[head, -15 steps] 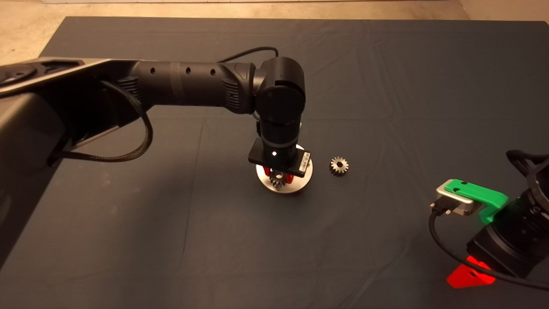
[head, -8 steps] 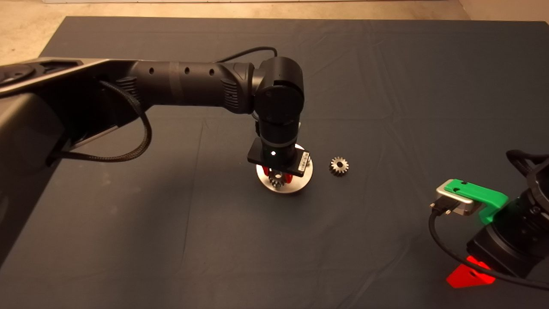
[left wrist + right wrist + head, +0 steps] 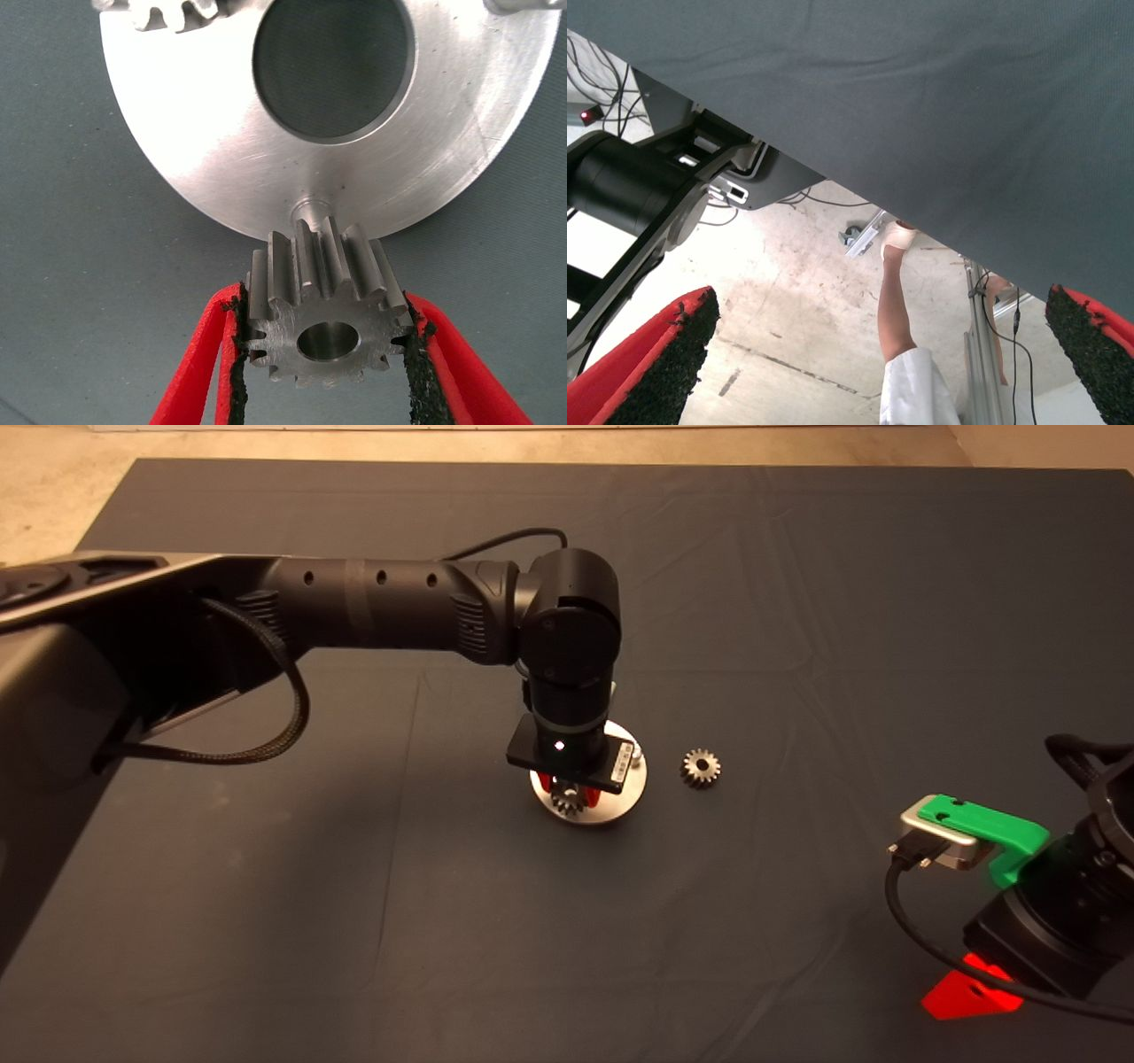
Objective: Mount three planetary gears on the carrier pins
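Your left gripper (image 3: 326, 354) clamps a planetary gear (image 3: 323, 305) above the disc's (image 3: 620, 802) near carrier pin (image 3: 312, 211), while your right gripper (image 3: 877, 354) waits open at near right.

left arm (image 3: 372, 607) over disc (image 3: 611, 804), open mat (image 3: 797, 646) around loose gear (image 3: 700, 768)

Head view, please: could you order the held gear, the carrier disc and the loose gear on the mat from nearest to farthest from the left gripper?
1. Held gear, between the left gripper's fingers.
2. Carrier disc, directly beneath it.
3. Loose gear, on the mat, off the disc toward the right arm's side.
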Robot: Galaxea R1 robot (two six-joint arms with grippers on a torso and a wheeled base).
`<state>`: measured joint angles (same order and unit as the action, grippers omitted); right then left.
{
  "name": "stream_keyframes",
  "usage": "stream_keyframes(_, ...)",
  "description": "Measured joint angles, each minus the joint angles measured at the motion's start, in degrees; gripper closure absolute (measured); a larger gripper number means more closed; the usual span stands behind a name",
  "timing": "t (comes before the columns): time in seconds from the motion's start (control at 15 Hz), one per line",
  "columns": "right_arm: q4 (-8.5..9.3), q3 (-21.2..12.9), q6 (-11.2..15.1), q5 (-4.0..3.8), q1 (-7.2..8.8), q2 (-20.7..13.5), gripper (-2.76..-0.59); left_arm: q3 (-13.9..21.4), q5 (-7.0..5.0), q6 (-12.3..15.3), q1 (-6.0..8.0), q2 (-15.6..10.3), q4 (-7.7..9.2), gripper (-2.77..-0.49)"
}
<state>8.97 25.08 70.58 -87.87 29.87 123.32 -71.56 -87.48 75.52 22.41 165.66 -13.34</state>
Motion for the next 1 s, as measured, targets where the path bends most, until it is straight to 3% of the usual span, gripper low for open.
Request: stream_keyframes(1.0, 0.0, 0.0, 0.0, 0.02, 0.0, 0.0, -2.75, 0.1, 0.05, 0.0, -0.96, -0.1, -0.11, -0.94)
